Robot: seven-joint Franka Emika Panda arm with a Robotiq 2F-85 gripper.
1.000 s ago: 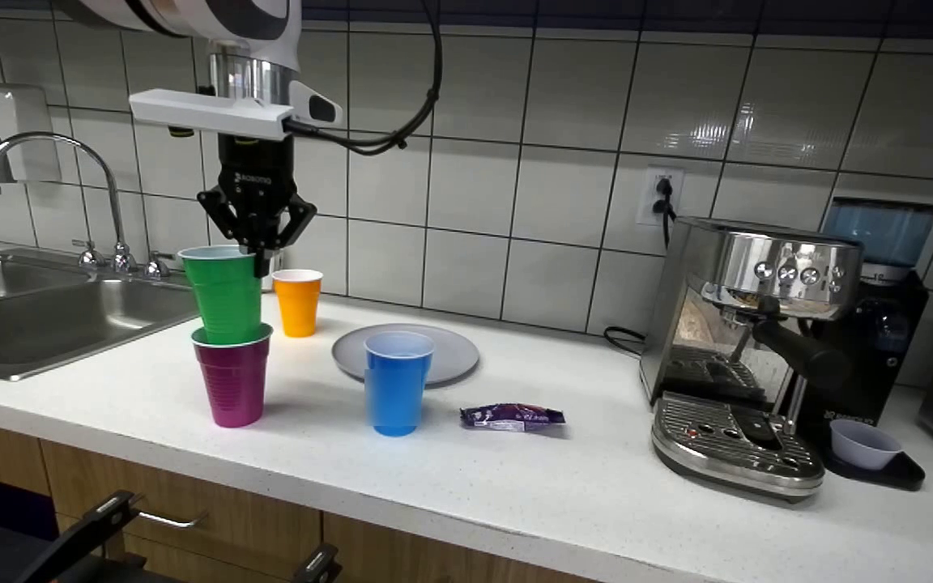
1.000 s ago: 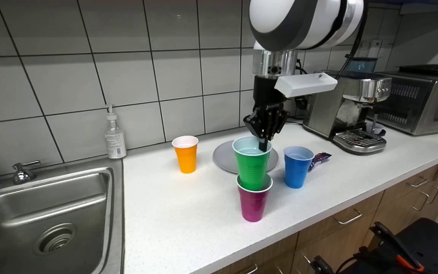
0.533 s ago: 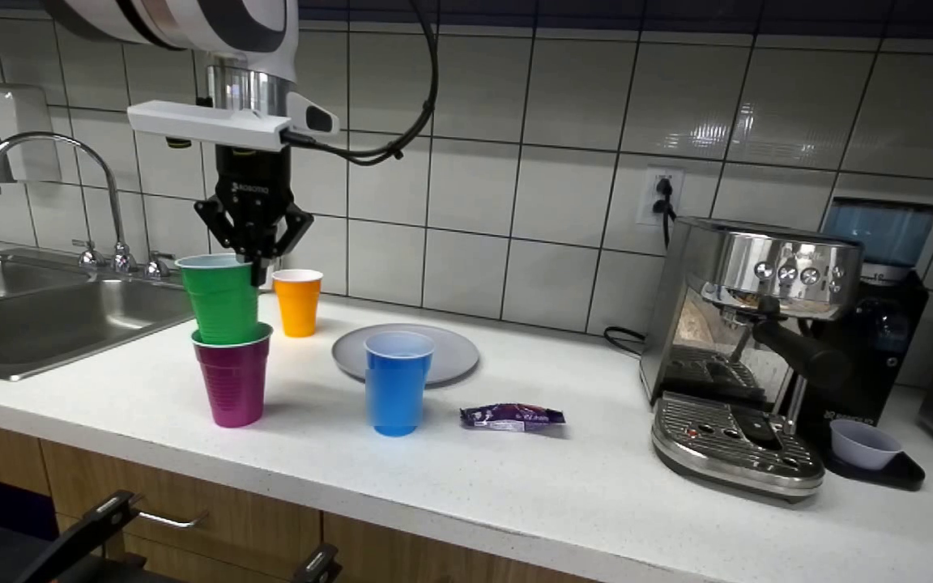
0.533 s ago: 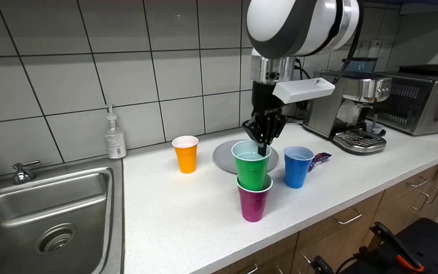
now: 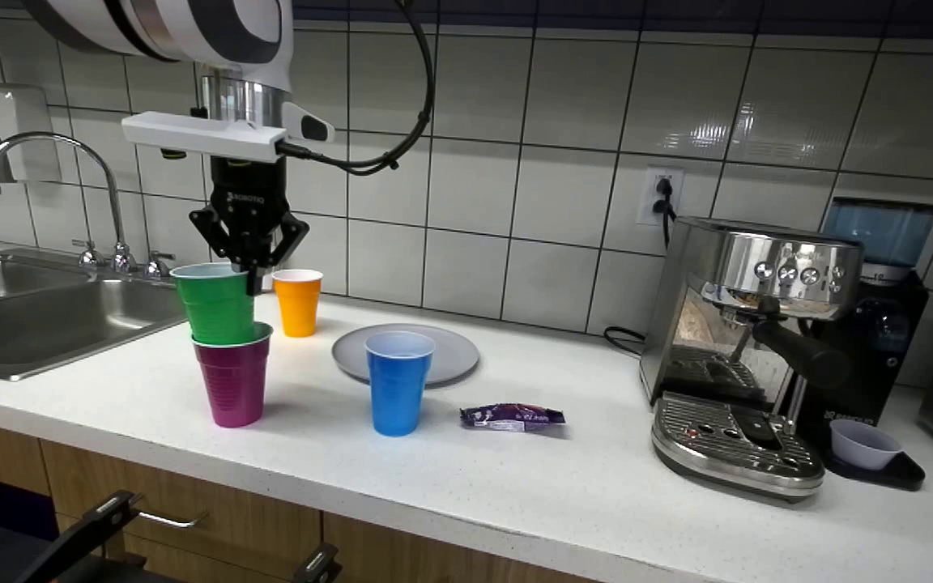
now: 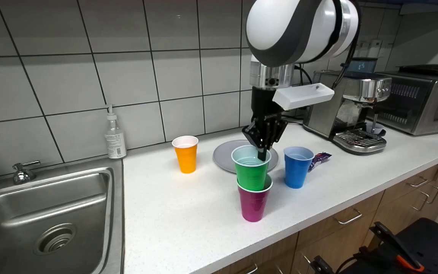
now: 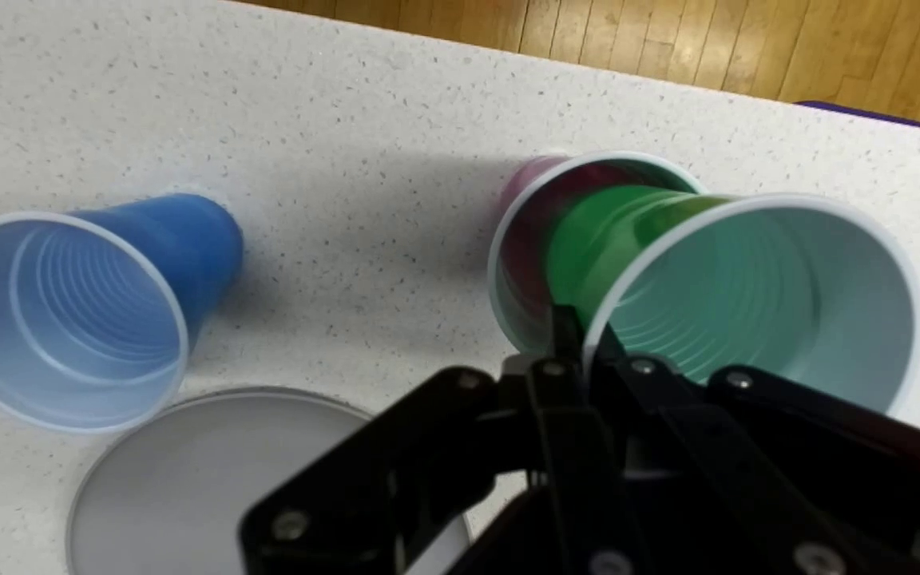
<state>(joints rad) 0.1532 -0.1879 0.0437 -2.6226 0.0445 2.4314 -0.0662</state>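
Observation:
My gripper [image 5: 253, 282] is shut on the near-side rim of a green cup [image 5: 214, 312], one finger inside and one outside, as the wrist view [image 7: 586, 339] shows. The green cup [image 6: 251, 173] is roughly upright, and its lower end sits inside the mouth of a magenta cup [image 5: 232, 385]. The magenta cup [image 6: 253, 204] stands upright on the counter. In the wrist view the green cup [image 7: 755, 279] hides part of the magenta cup [image 7: 525, 231]. A blue cup [image 5: 398, 393] stands upright beside them; it also shows in the wrist view [image 7: 180, 239].
A grey plate [image 5: 460, 356] lies behind the blue cup. An orange cup [image 6: 187, 156] stands farther back. A purple wrapper [image 5: 513, 417] lies by the blue cup. A coffee machine [image 5: 746, 267], a sink [image 6: 116, 213] and a soap bottle [image 6: 115, 141] are also there.
My gripper and the green cup have moved down and slightly sideways, so the green cup sits deeper in the magenta cup. The other cups have not moved.

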